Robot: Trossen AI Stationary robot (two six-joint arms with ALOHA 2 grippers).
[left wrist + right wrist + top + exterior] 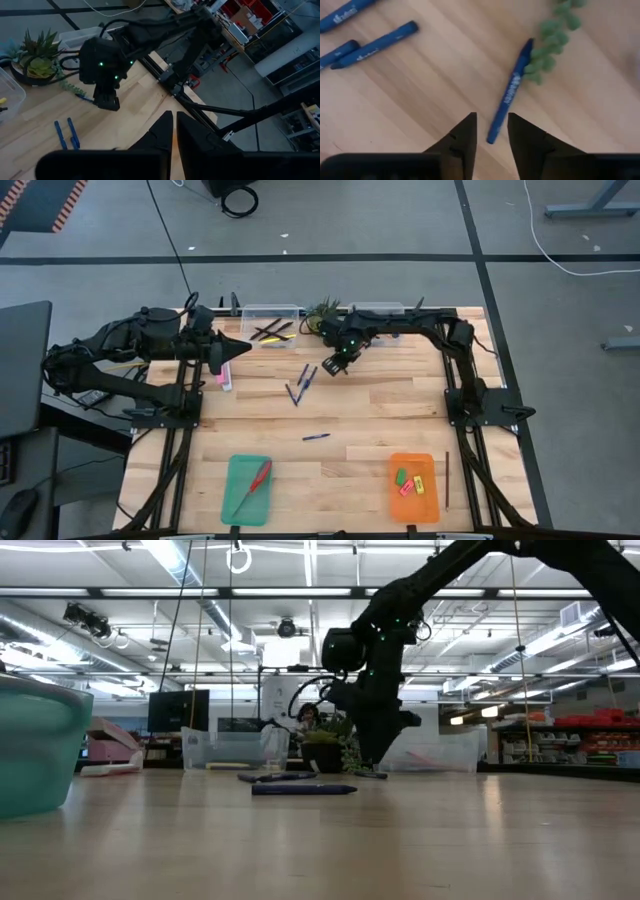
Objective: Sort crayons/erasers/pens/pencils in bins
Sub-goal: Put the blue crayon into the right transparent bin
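The right gripper (pixel 490 131) is held low over the worktop (pixel 360 420), fingers parted around a blue pen (pixel 510 95); the left gripper (pixel 174 131) fingers are closed, empty.

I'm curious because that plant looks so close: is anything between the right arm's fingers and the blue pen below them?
Nothing visible blocks it. The right gripper hangs open just above the near end of the blue pen. The plant's trailing green sprig only touches the pen's far end, away from the fingers.
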